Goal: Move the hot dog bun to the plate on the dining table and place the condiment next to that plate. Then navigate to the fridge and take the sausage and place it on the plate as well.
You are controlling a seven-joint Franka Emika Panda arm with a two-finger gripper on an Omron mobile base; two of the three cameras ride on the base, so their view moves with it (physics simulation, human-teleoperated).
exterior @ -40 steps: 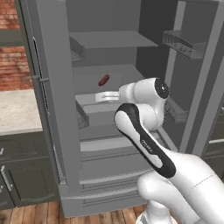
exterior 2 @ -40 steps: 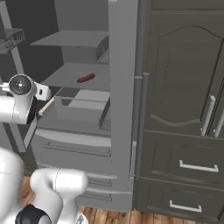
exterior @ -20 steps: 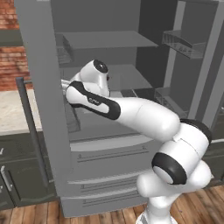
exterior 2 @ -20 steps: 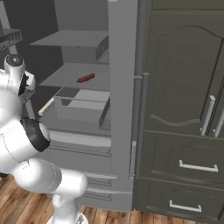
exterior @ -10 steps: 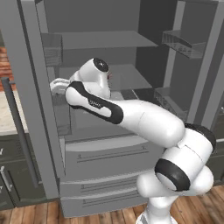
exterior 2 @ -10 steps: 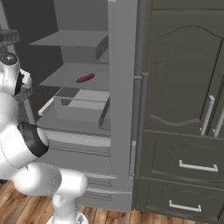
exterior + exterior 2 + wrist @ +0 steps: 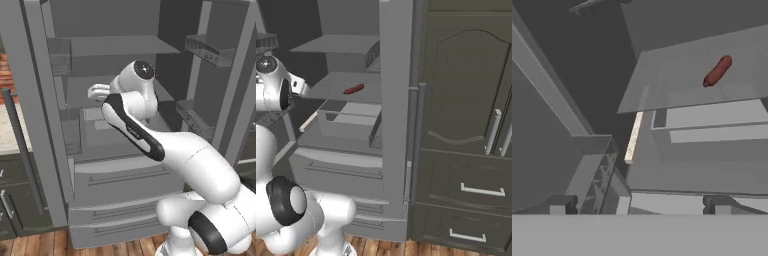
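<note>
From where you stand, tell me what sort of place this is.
Most likely a home kitchen: an open fridge with a sausage on its shelf, dark panelled cabinets with drawers beside it, and a wood plank floor.

The left base view looks from behind and left of the arm, forward and slightly down into the open fridge (image 7: 125,165), close enough that its shelves and lower drawers span most of the frame. The right base view faces the same fridge (image 7: 393,125) from the right side, with a dark cabinet (image 7: 466,125) taking the right half. Both share the fridge interior and shelves. The hand view sits nearer, tilted, looking across a shelf where the sausage (image 7: 717,71) lies upper right; the same sausage (image 7: 353,89) appears upper left of centre in the right base view. The hand view's roll is probably slight.
</note>
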